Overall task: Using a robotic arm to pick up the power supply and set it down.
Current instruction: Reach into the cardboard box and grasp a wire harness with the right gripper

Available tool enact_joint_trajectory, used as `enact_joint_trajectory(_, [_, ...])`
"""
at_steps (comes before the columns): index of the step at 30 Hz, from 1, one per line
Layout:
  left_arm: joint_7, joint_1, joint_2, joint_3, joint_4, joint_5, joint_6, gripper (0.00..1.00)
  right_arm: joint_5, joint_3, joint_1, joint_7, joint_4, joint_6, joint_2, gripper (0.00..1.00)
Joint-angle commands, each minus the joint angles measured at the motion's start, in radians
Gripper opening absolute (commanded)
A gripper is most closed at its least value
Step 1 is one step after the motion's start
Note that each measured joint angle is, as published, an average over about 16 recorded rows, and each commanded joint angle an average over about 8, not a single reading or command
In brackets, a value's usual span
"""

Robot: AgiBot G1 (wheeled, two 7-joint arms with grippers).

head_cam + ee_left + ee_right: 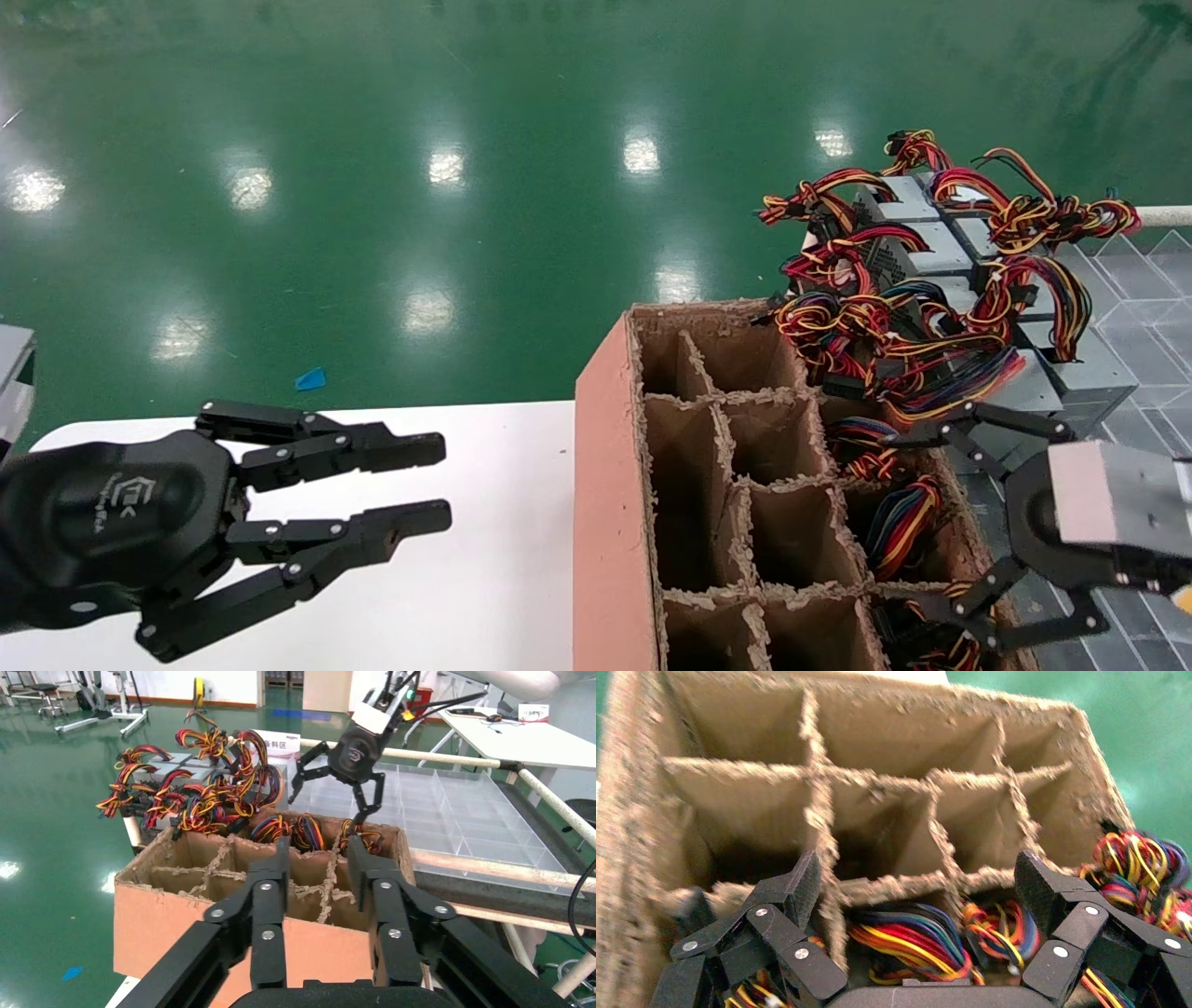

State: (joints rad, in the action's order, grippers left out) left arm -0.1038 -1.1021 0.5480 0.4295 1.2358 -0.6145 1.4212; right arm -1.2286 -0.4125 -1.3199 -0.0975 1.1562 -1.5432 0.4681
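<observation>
The right tool [917, 522] hangs over the right-hand column of the cardboard box [615, 485], its black fingers [959, 445] spread wide and holding nothing; from the right wrist view the fingers straddle two wire-filled cells, one finger near a torn cardboard partition [828, 888], the other towards the box's outer wall; whether any fingertip touches the wires [916, 938] I cannot tell. The power supplies sit in two places; some stand in the right-hand cells of the box, where only their bundles of red, yellow, blue and black wires show from above; others, silver-grey metal boxes [931, 247], are stacked in a heap just beyond the far right corner of the box, their wires tangled over one another. The other cells of the box show only bare cardboard. The left tool [438, 485] is held over the white worktop [503, 578], well apart from the box on its left side, fingers open and gripping nothing; in the left wrist view it faces the side of the box, with the right tool [336, 804] seen beyond over the far cells. A clear plastic tray [457, 811] with dividers lies on the far side of the box from the left tool; the green floor [372, 140] stretches behind.
</observation>
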Motion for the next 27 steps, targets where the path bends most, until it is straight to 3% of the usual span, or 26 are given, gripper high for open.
enact_joint_trajectory(1, [0.000, 0.000, 0.000, 0.000, 0.000, 0.000, 0.000, 0.00, -0.022, -0.007, -0.015, -0.014, -0.018, 0.001, 0.006, 0.39])
enact_joint_trajectory(4, [0.000, 0.000, 0.000, 0.000, 0.000, 0.000, 0.000, 0.00, -0.058, -0.022, -0.036, -0.028, -0.033, -0.001, 0.017, 0.06])
enact_joint_trajectory(6, [0.000, 0.000, 0.000, 0.000, 0.000, 0.000, 0.000, 0.00, -0.086, -0.033, -0.050, -0.039, -0.038, -0.001, 0.023, 0.00])
enact_joint_trajectory(27, [0.000, 0.000, 0.000, 0.000, 0.000, 0.000, 0.000, 0.00, -0.177, -0.089, -0.127, -0.114, -0.117, -0.011, 0.051, 0.00])
